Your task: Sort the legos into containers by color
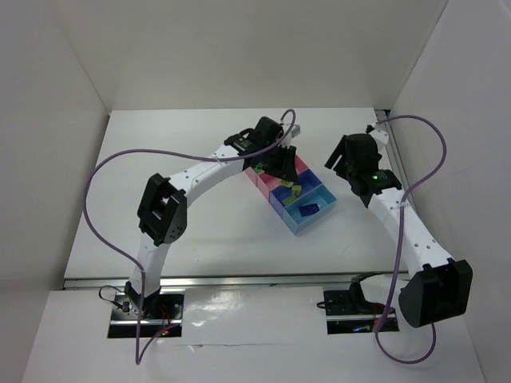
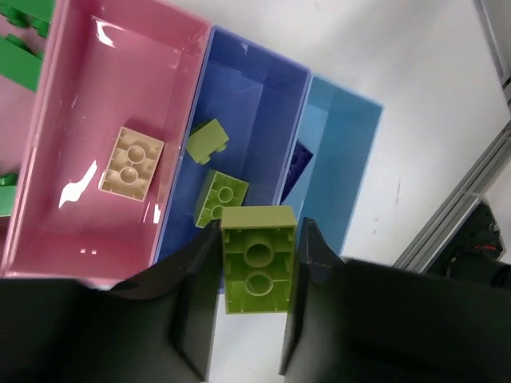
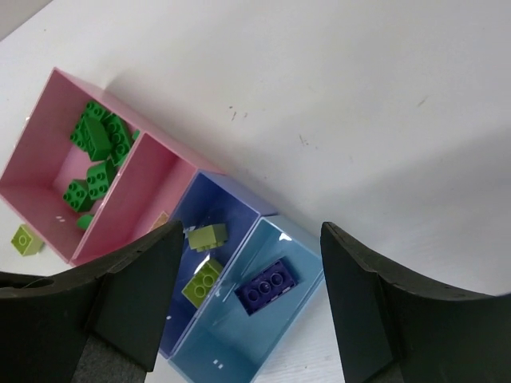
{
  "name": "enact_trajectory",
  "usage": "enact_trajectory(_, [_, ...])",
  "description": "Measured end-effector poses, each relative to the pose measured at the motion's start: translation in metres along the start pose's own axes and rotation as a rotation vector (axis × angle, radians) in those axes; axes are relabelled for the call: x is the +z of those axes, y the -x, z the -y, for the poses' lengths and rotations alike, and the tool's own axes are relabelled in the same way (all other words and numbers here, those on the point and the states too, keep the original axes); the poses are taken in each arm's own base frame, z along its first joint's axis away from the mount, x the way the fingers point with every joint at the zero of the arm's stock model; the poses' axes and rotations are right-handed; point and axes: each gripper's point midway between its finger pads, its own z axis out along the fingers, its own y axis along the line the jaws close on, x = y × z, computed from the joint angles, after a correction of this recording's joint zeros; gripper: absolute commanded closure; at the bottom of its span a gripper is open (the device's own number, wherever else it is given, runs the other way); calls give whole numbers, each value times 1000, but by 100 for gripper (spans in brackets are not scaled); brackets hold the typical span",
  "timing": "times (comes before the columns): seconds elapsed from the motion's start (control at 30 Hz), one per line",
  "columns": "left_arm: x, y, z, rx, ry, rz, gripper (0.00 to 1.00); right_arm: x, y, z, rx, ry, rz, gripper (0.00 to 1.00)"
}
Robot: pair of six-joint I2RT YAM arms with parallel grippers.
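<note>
On the white table (image 1: 200, 231), the left gripper (image 2: 258, 233) pinches a yellow-green brick (image 2: 257, 267) by its long sides, over the near edge of the periwinkle tray (image 2: 247, 104). The brick's long way runs along the fingers and points at the tray. A dark blue brick (image 3: 269, 286) lies in the light-blue tray (image 3: 231, 335). The right gripper (image 3: 251, 233) hangs wide open and holds nothing.

White table (image 1: 200, 231) carries joined containers (image 3: 227, 327).

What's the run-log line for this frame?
left gripper: shut on yellow-green lego | location: over periwinkle tray rim | tray holds: two yellow-green legos | right gripper: open, empty | phase: likely pre-release
</note>
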Motion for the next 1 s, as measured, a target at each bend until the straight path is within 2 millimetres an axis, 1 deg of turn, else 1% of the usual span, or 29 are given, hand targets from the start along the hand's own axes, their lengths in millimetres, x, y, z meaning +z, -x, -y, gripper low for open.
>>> enact_trajectory(0.03, [5,-4,-2,-4,-2,-14,37,0,2,2,3,-7,6,23])
enact_trajectory(0.13, [15,-16,-8,-17,2,-56,21,0,5,8,11,-23,14,23])
enact_trajectory(0.17, [17,-18,-10,-20,6,-64,20,0,5,9,12,-25,15,23])
enact_trajectory(0.23, [17,-22,-13,-23,22,-77,24,1,4,10,16,-30,11,23])
enact_trajectory(0.27, [16,-21,-16,-24,42,-73,30,1,3,10,16,-28,8,23])
enact_trajectory(0.33, [12,-18,-26,-31,103,-55,35,1,2,8,19,-18,0,23])
enact_trajectory(0.4, [5,-14,-39,-44,166,-31,37,1,1,7,19,-9,-6,23])
enact_trajectory(0.47, [-12,-11,-63,-94,252,3,36,1,0,6,18,-3,-10,23])
enact_trajectory(0.5, [-25,-11,-79,-128,305,23,36,1,-1,6,17,-1,-14,23])
enact_trajectory(0.53, [-38,-10,-95,-172,354,47,32,1,-2,6,16,0,-17,23])
enact_trajectory(0.57, [-52,-12,-113,-229,401,69,32,1,-3,5,16,2,-19,23])
enact_trajectory(0.63, [-78,-14,-150,-357,483,116,28,2,-3,5,16,4,-22,23])
enact_trajectory(0.67, [-87,-16,-168,-415,517,133,23,2,-4,5,14,5,-24,23])
enact_trajectory(0.7, [-95,-18,-187,-476,551,148,22,2,-5,4,12,8,-28,23])
enact_trajectory(0.73, [-100,-20,-204,-524,579,157,22,3,-6,3,11,12,-32,23])
enact_trajectory(0.77, [-101,-21,-217,-567,601,165,19,4,-7,2,11,18,-37,23])
enact_trajectory(0.8, [-98,-25,-229,-598,621,159,19,4,-7,0,11,26,-41,23])
enact_trajectory(0.83, [-93,-27,-238,-621,636,147,19,4,-8,-1,10,31,-45,23])
enact_trajectory(0.9, [-74,-29,-249,-649,651,124,18,5,-10,-2,10,41,-50,23])
enact_trajectory(1.0, [-48,-30,-258,-669,682,80,18,5,-11,-2,4,45,-56,23])
